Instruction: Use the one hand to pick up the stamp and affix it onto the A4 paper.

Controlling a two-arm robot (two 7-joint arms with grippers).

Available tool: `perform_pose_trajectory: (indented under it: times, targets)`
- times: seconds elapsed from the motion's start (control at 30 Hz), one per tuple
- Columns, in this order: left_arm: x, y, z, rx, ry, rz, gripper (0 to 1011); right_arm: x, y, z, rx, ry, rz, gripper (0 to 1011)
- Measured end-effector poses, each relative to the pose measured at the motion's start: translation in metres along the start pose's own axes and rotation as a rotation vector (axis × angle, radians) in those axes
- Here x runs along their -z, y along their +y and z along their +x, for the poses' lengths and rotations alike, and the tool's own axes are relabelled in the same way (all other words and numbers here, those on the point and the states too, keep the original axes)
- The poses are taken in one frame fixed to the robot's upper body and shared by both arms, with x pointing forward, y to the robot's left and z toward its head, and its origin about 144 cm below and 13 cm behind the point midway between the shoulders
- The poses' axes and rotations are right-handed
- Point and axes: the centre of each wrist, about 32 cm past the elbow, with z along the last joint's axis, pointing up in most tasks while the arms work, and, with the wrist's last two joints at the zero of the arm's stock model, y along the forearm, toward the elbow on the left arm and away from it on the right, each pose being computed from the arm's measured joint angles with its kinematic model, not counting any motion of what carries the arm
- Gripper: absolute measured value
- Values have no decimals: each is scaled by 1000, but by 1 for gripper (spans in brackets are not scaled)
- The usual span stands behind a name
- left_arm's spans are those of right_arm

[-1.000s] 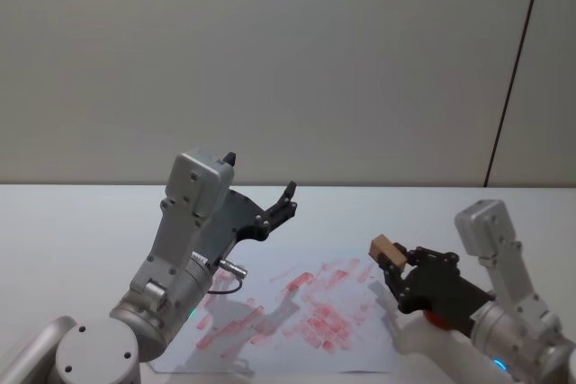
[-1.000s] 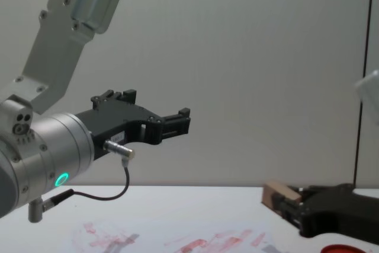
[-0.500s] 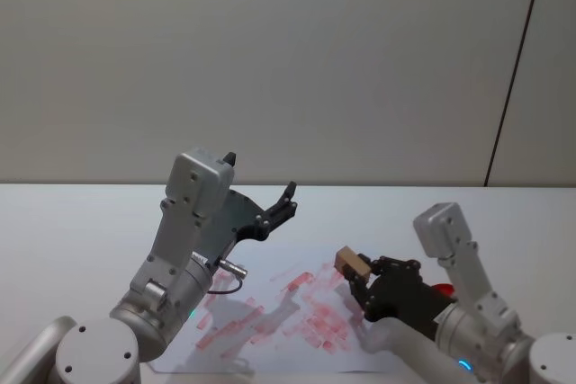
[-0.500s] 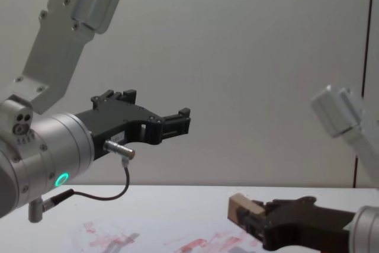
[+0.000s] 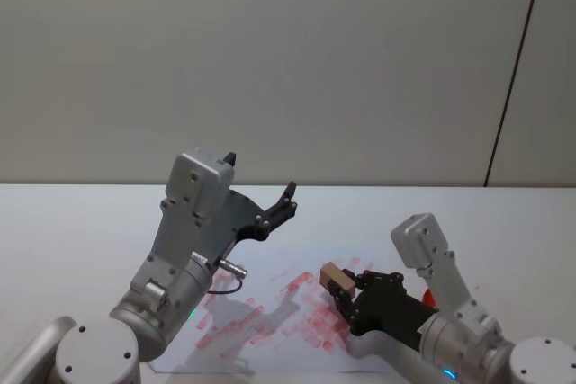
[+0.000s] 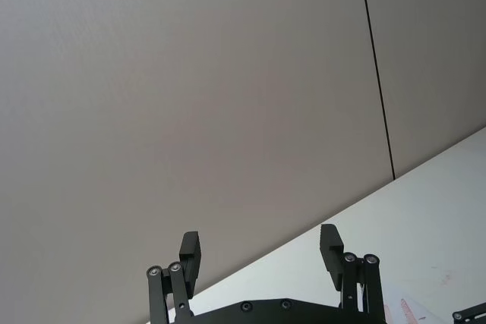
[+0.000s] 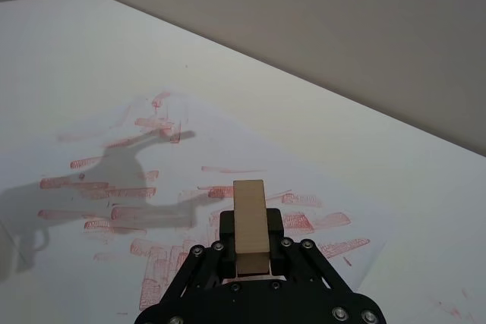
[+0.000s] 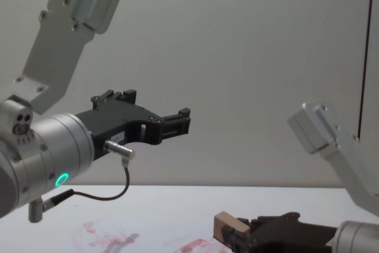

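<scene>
Clamping the stamp [image 5: 333, 275] in the hand [image 5: 346, 291], at right, low over the right half of the red-smeared paper [image 5: 279, 299], while holding the left gripper [image 5: 281, 208] raised over the paper's left side, fingers spread apart.

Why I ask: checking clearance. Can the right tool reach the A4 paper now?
Probably yes: the right tool, shut on the stamp, hangs over the A4 paper with nothing between; the left tool is raised aside.
</scene>
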Motion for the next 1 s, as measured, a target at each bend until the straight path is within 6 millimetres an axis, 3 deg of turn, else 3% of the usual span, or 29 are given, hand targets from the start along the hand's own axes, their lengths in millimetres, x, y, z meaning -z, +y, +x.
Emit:
perform_pose_trajectory:
  times: [1.0]
  targets:
    - [0,0,0,0,0,0,1002,8,8,0,5,0,-80,216]
